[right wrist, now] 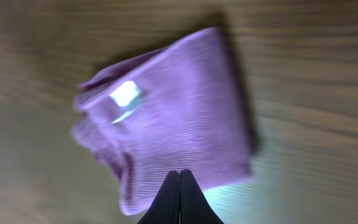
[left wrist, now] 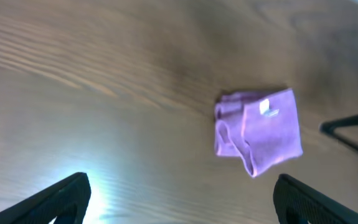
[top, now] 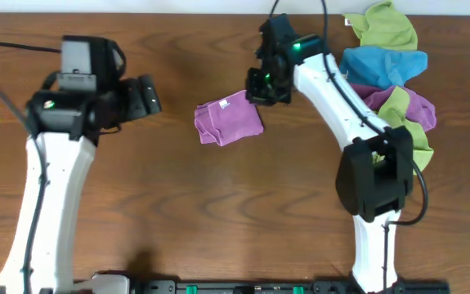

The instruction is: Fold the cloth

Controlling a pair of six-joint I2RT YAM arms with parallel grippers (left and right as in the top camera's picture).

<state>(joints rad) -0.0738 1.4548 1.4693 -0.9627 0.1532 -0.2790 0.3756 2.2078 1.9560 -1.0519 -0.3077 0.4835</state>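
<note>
The cloth (top: pixel 229 121) lies folded small mid-counter (top: pixel 161 204); folding seems nearly done. Right pincer (right wrist: pixel 180 186) hovers over its edge, tips together, apparently empty (blurred). Left pincer (left wrist: pixel 185 196) gapes wide, well apart. Next: tidy the rumpled side

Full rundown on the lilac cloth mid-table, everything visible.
The cloth is lilac, microfibre by its look, folded into a rough, rumpled square with loose layers bunched along one side. A small white tag shows on top. It lies flat on the wooden table. The right gripper, shut, sits over one edge; contact cannot be told.
</note>
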